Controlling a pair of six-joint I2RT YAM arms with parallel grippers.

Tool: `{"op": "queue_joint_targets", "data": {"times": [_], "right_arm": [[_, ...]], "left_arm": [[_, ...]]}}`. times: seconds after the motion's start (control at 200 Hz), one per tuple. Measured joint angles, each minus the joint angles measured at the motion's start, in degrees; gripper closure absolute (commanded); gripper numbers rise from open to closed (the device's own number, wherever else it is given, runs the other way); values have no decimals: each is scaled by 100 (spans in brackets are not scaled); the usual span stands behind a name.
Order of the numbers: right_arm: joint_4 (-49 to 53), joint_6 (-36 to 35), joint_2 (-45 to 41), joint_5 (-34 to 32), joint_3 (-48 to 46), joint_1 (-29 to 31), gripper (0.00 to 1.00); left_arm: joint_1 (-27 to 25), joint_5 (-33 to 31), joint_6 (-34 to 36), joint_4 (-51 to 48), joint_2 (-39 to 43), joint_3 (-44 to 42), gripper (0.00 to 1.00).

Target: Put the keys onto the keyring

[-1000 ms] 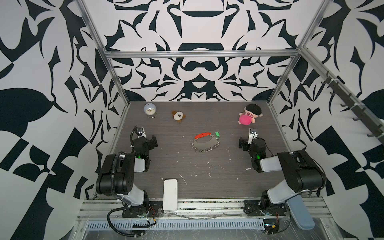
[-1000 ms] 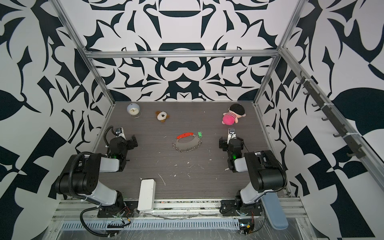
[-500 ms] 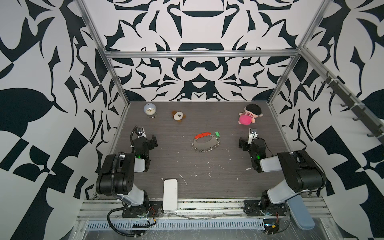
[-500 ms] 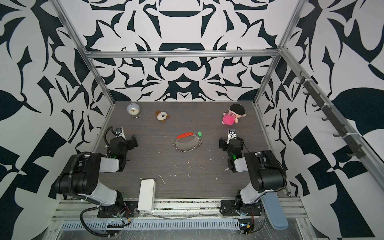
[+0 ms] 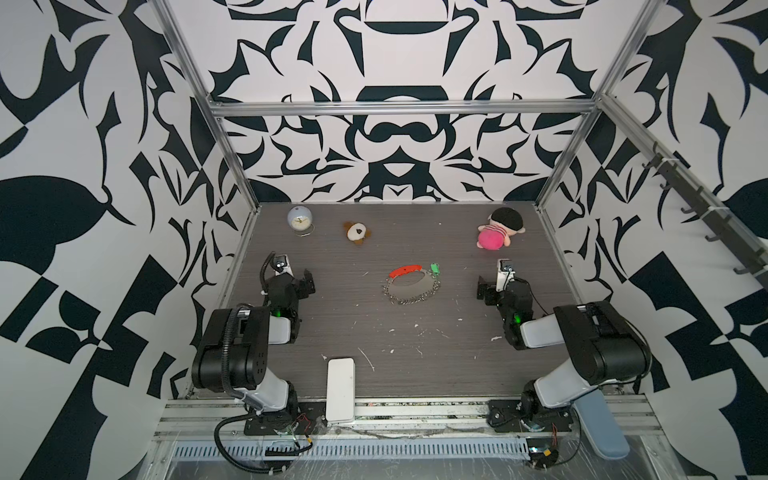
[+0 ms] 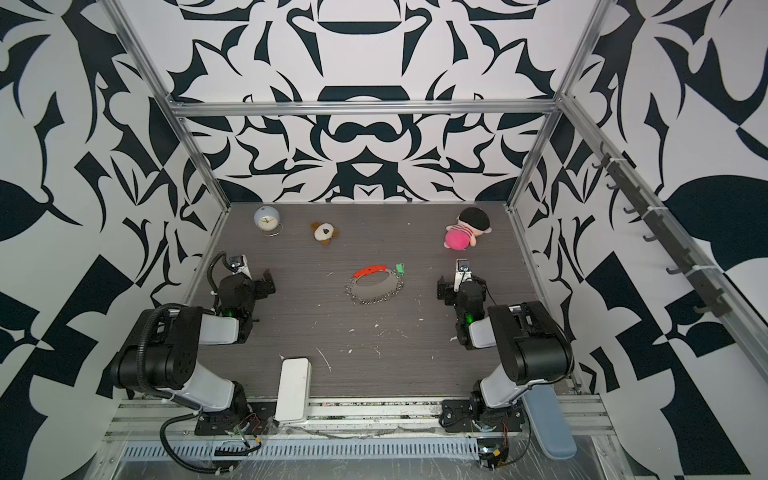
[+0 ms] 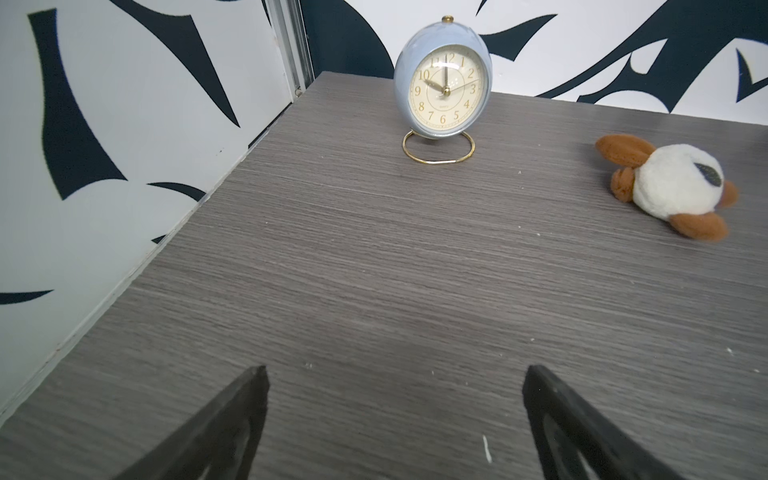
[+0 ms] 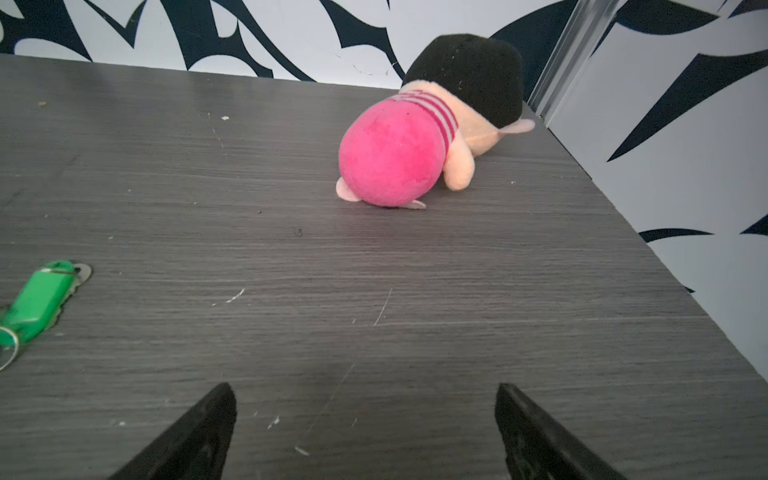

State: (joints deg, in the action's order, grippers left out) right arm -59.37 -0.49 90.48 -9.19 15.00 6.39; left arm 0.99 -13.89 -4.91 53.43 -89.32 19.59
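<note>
- I see the small key with a bright green plastic head (image 5: pixel 435 268) lying flat on the grey wood-grain desk (image 5: pixel 374 345). Its long axis runs from the near edge toward the far edge. In the right wrist view its silvery tip pokes out at the far end.
- The key sits just beside the right end of the curved red-orange bar of the keyring (image 5: pixel 405 271), a loop of linked silver rings. I cannot tell whether they touch.
- The keyring stretches left to right around the middle of the desk, bar on the far side, chain sagging toward the near edge.
- My right claw (image 8: pixel 365 388) is spread wide and empty, low over the desk, with the key apart on its left.
- My left claw (image 7: pixel 395 372) is also spread wide and holds nothing. The keyring lies well apart on its right, nearer the right claw.
</note>
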Motion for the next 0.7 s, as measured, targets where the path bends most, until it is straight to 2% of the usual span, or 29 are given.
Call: {"op": "queue_joint_targets", "data": {"times": [0.085,0.16,0.295,0.43,0.525,0.605,0.7], "right_arm": [[-175,-22,0,-24,-109,48,0],[-245,-96,-68,-310,-179,219,0],[164,-341,-774,-938,-166,793,0],[1180,-413,-1563,-1513,343,1274,0],[2570,155,-1974,-1886,1139,1381,0],[3888,1088,-2251,-2223,1971,1386,0],[4612,2094,-2531,-2463,2376,1327,0]], "left_arm": [[-15,-24,0,35,87,-48,0],[-127,-245,-9,-214,450,-74,0],[-358,-695,-234,-1665,1652,348,0],[-638,-791,-699,-3379,2695,1375,0],[-726,-651,-1224,-4557,3091,2317,0],[-730,-595,-1617,-5379,3193,2953,0],[-717,-695,-2229,-6308,3134,3375,0]]}}
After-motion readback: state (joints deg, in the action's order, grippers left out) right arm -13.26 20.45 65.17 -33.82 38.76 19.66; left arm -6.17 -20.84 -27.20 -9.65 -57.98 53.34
